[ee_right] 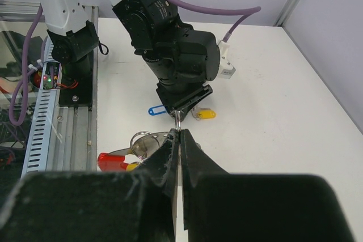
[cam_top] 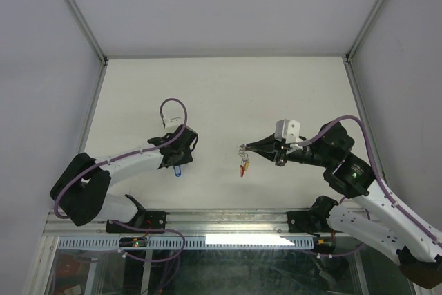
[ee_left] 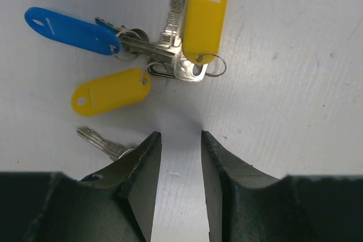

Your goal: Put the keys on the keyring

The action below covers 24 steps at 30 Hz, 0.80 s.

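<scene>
In the left wrist view, several keys lie bunched on the white table: one with a blue tag, one with an upright yellow tag, one with a flat yellow tag. Another key is partly hidden under my left finger. My left gripper is open and empty just short of them; from above it sits over the keys, a blue tag showing. My right gripper is shut on the keyring's thin metal loop. Its red piece and a silvery ring hang beside the fingers; the keyring is held above the table.
The metal frame rail runs along the near edge. Grey walls and frame posts enclose the white table. The two grippers are well over a hand's width apart. The left arm's wrist points mostly down at the keys.
</scene>
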{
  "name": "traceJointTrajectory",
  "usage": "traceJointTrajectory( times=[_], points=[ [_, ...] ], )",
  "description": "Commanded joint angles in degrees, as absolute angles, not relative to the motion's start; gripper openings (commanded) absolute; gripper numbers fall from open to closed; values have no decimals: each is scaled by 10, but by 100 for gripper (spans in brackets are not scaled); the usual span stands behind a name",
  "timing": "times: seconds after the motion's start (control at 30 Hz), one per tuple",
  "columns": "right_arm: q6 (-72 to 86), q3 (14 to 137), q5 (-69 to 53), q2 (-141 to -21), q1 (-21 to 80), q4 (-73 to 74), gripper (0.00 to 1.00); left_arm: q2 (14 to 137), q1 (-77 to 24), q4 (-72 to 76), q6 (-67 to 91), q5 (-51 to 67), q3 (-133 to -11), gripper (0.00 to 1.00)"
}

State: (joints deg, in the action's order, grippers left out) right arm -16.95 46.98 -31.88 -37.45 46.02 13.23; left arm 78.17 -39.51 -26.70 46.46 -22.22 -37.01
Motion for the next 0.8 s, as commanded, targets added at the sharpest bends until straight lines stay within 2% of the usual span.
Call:
traceJointTrajectory(
  times=[0.0,0.33,0.57,0.77],
  points=[
    [-158,482,-313,-370,464,106,0,808,-419,-259,438,-189,-377,32],
    [-154,481,-310,-368,465,107,0,850,-479,-231,392,-194,-441,31],
    [-155,480,-307,-365,465,112,0,761,-475,-281,403,-262,-450,36],
    [-153,474,-304,-363,466,110,0,660,-469,-376,567,-298,-410,45]
  ],
)
